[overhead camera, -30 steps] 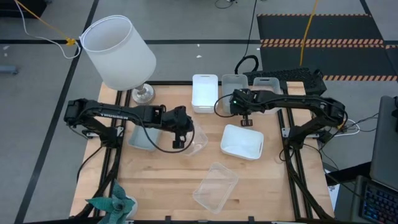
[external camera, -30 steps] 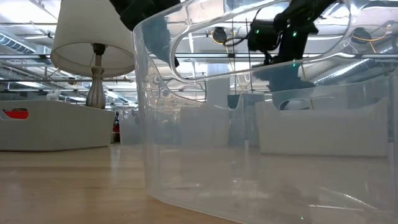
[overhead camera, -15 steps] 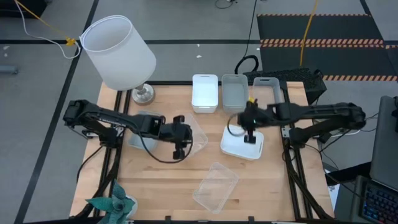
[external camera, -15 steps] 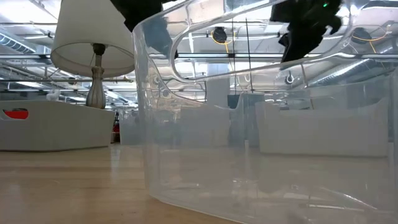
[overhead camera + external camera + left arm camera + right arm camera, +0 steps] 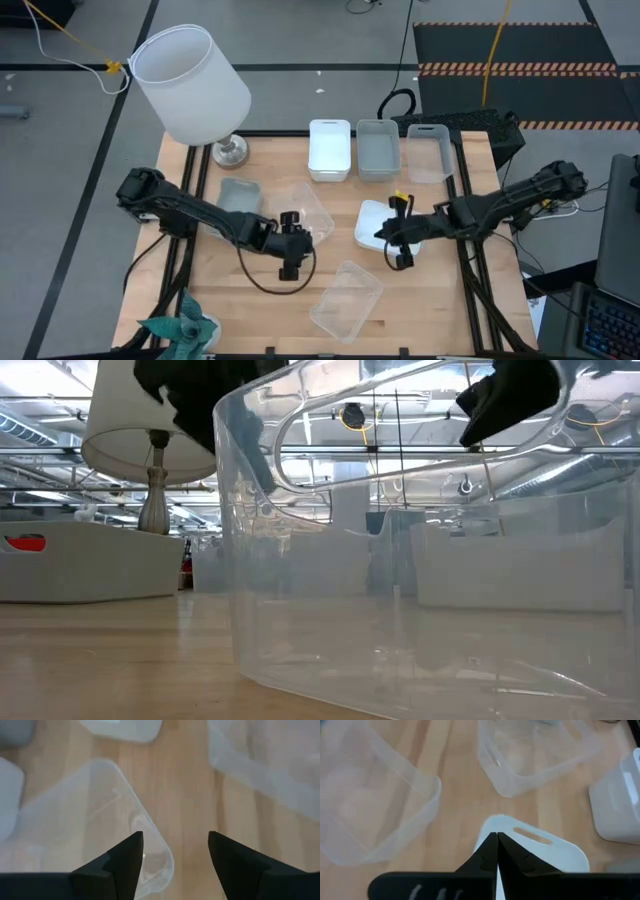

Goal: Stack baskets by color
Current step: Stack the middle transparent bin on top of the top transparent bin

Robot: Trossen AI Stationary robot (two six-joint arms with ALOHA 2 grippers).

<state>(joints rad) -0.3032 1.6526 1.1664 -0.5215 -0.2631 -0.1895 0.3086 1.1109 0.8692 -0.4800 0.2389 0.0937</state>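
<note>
Table stock as I read it from my station:

- Back edge, one row: white basket (image 5: 329,150), grey basket (image 5: 377,150), clear basket (image 5: 429,153), side by side.
- Left of centre: a second grey basket (image 5: 239,196) flat on the wood, with a clear basket (image 5: 312,213) just beside it.
- Right of centre: a second white basket (image 5: 372,224), partly covered by my right arm.
- Front centre: a third clear basket (image 5: 346,297), lying apart from the rest; in the low view it fills the foreground.
- Left gripper (image 5: 288,268): fingers spread wide, holding nothing, above bare wood between the two loose clear baskets.
- Right gripper (image 5: 401,258): fingers pressed together, empty, at the near edge of the white basket.
- Lamp (image 5: 192,85): back left corner.
</note>
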